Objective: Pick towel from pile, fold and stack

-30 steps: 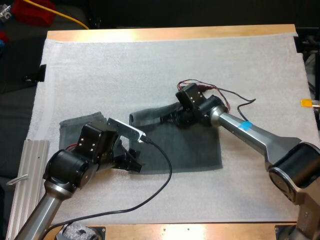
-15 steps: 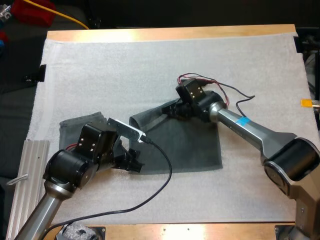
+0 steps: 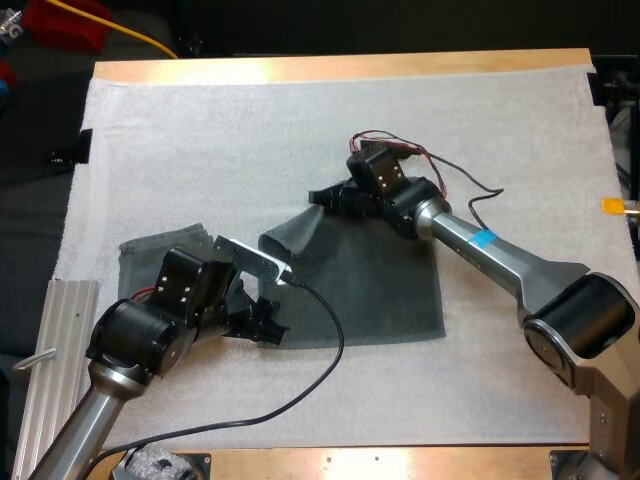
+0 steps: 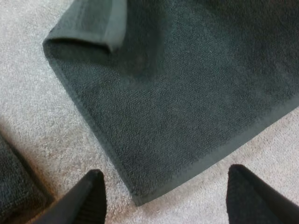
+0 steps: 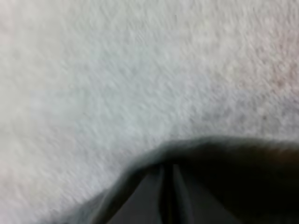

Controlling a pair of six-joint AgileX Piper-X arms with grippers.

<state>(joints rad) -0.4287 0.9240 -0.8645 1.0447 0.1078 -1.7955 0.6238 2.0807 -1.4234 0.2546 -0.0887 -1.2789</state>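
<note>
A dark grey-green towel (image 3: 380,290) lies spread on the white mat (image 3: 300,130). My right gripper (image 3: 322,198) is shut on its far edge and holds that edge raised, so the cloth slopes down from it. In the right wrist view the fingers (image 5: 154,196) pinch dark towel cloth (image 5: 224,158) above the mat. My left gripper (image 3: 265,322) is open high over the towel's near left corner (image 4: 140,198); its fingertips (image 4: 91,193) stand wide apart, one on each side of that corner. A flap (image 4: 93,23) is curled over at the towel's left edge.
A second dark towel (image 3: 150,250) lies at the mat's left, partly under my left arm; its edge (image 4: 14,186) is beside my left finger. A ribbed metal rail (image 3: 55,330) lies off the mat's near left. A red object (image 3: 65,20) sits beyond the far left corner.
My right gripper has moved left and toward the far side, lifting the towel's far edge and unrolling the folded-over edge. The left arm has stayed still.
</note>
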